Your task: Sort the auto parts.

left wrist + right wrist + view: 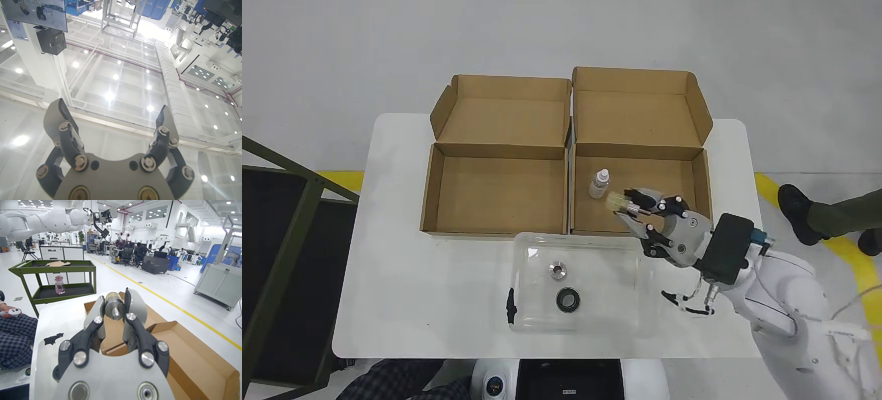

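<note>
The white rectangular table [392, 250] carries two open brown cardboard boxes, touching side by side along its far edge: the left cardboard box [494, 195] and the right cardboard box [662, 170]. A clear plastic tray [602, 310] sits at the near edge, just in front of them.

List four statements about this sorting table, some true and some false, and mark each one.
1. The right gripper is shut on a metal cylinder. True.
2. A black ring lies in the clear tray. True.
3. The small white bottle lies in the clear tray. False: it is in the right cardboard box.
4. The left gripper is shut on a part. False: it is open and holds nothing.
</note>
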`<state>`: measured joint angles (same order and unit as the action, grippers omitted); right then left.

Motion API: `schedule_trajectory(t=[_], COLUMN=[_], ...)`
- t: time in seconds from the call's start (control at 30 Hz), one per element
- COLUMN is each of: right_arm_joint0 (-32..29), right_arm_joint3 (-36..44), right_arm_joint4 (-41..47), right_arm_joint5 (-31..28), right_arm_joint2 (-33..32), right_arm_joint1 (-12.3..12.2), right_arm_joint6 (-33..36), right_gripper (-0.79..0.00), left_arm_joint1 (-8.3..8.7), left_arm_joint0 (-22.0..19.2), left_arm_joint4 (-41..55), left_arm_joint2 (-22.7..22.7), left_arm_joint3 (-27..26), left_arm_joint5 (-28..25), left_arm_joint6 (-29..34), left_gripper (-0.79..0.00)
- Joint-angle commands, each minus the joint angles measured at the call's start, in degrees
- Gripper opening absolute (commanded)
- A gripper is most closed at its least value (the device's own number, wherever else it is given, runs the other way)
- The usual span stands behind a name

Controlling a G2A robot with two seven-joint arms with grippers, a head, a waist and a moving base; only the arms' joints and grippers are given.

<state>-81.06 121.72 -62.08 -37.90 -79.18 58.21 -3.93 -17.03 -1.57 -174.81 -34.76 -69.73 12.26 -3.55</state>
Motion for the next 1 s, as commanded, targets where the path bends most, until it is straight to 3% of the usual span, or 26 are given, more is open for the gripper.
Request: schedule_trajectory(t=[0.0,0.33,0.97], right_arm_joint0=[0.1,0.9,9.3], right_arm_joint3=[-0.1,-1.9,-9.5], right_arm_joint4=[-0.5,-2.8,-3.9], right_arm_joint5=[0.2,2.1,5.0], right_arm_joint2=[0.2,1.6,5.4], right_arm_joint1=[0.0,0.3,0.5], right_arm_joint6=[0.6,4.5,28.1], right_gripper=[-0.785,-0.785,-0.785], left_arm_joint1=[0.0,0.0,0.0], left_arm_joint0=[0.0,0.0,0.0], left_arm_joint4=[0.0,0.0,0.0], left_arm_joint2=[0.0,0.0,0.0], left_arm_joint3=[0.0,0.0,0.0], left_arm_joint5=[0.0,0.0,0.0], left_arm_joint6=[0.0,0.0,0.0], left_gripper=[0.0,0.0,0.0])
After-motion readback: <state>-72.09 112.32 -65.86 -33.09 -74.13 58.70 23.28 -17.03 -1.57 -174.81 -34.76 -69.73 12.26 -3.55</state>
